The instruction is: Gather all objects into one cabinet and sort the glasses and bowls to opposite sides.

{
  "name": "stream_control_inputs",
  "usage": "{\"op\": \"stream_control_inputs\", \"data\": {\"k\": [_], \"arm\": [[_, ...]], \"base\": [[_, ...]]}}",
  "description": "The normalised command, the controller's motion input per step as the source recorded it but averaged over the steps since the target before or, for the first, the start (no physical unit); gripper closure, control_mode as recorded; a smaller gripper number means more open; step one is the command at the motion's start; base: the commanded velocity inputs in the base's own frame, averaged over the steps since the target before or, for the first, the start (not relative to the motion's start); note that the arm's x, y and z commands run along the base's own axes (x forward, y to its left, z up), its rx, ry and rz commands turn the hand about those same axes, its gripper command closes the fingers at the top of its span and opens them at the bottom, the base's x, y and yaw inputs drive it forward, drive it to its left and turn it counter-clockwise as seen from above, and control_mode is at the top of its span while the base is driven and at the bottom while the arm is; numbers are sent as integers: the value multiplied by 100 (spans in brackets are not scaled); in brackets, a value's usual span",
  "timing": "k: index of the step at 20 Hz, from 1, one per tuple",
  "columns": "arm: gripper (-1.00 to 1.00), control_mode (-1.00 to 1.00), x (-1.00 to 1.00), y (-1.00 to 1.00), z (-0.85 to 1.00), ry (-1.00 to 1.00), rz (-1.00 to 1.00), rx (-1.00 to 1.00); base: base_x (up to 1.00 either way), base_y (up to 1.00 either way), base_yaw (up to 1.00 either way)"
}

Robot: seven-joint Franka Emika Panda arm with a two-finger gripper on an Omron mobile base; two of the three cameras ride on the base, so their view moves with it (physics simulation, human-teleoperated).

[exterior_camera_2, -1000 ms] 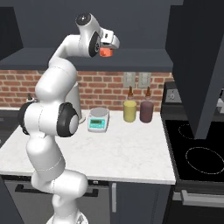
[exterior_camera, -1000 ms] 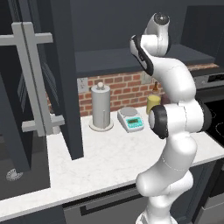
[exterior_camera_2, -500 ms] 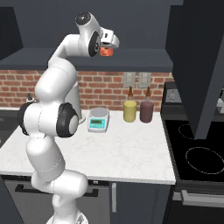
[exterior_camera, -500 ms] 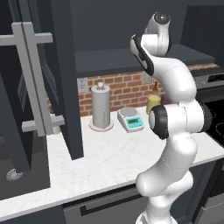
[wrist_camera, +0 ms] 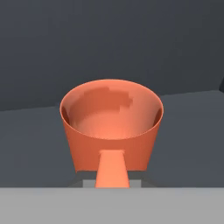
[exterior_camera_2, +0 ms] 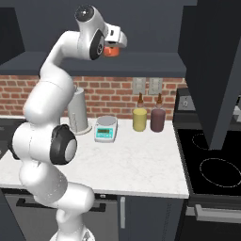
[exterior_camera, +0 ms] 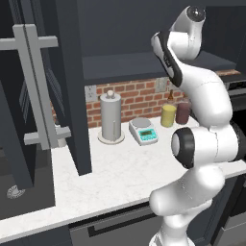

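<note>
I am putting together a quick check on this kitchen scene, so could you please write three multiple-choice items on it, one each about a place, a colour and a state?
1. Where is the kitchen scale?
A. on the counter, left of the yellow canister
B. on the stove
C. inside the cabinet

2. What colour is the cup at the gripper?
A. blue
B. salmon-orange
C. white

3. How does the cup sit?
A. upside down
B. on its side
C. upright, mouth open

Answers: 1 A, the right base view shows it beside the canister; 2 B, the hand view shows it; 3 C, its hollow inside shows.
</note>
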Motion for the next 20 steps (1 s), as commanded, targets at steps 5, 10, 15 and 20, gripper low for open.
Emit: {"op": "stream_control_inputs", "data": {"k": [5, 10, 15, 20], "arm": [[100, -100, -100, -15, 18, 0, 7, 0], [100, -100, -100, -5, 16, 5, 11, 0], [100, -100, -43, 1, 5, 1, 6, 0], [100, -100, 0, 0, 0, 0, 0, 0]], "base": [[0, 0, 0], [0, 0, 0], [0, 0, 0], [0, 0, 0]]}}
